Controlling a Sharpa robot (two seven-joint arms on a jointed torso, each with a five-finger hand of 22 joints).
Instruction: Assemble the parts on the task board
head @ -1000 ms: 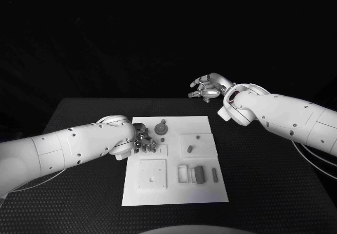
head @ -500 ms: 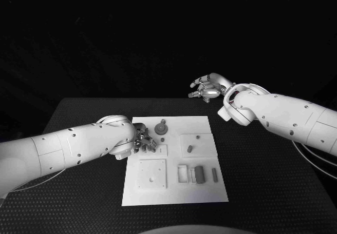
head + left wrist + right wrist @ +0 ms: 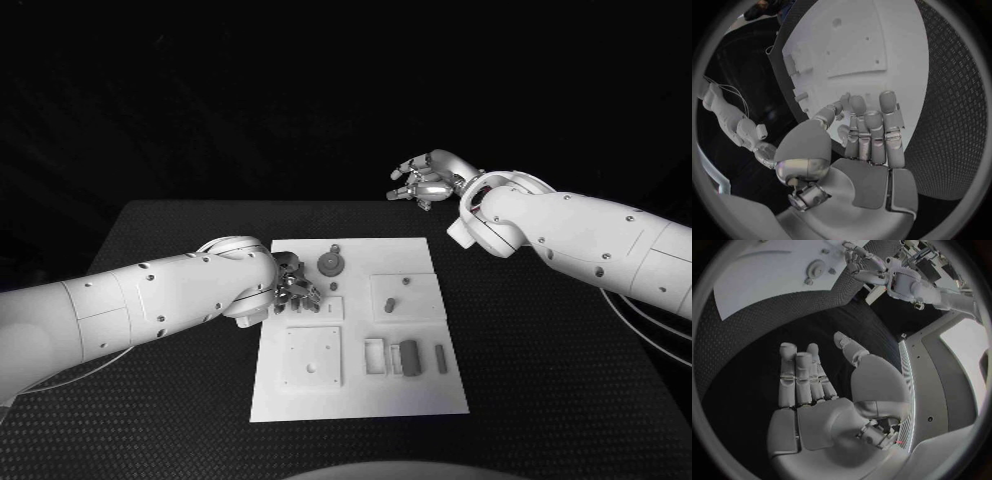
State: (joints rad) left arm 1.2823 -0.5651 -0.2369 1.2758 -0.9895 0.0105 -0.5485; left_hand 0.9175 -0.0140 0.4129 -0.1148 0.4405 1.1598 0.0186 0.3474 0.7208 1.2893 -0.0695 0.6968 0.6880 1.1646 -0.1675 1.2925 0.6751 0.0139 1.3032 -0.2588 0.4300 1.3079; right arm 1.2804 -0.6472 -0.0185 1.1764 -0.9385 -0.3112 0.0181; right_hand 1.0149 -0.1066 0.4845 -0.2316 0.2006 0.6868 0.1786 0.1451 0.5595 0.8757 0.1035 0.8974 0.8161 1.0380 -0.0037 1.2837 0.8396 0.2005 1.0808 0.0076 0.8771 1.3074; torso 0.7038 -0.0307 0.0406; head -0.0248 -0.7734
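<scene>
**Left hand low at the board's far-left corner, most likely a piece in it**

My left hand [image 3: 293, 289] hangs just over the left edge of the white board [image 3: 361, 400], beside the round grey piece [image 3: 332, 264] near the board's far edge. From the left wrist camera, its fingers [image 3: 870, 131] lie close together and only slightly bent, thumb out to the side, with nothing between them that I can make out. I read it as nearly closed, most likely on a piece, though the fingertips hide whatever sits right under them.

My right hand [image 3: 423, 180] hangs above the table's far edge, well clear of the board, fingers spread and slightly curled, holding nothing.

The other grey pieces lie on the board: a small block [image 3: 389, 303] near the middle, a thick one by the small white trays and a single bar apart to the right.

I judge the step in hand to be a pick on the left side. If the hand proves empty I'd open thumb and fingers wider before lowering, come down straight over the piece rather than sweep sideways, and avoid nudging the board, which looks free to slide on the table [image 3: 173, 230].
</scene>
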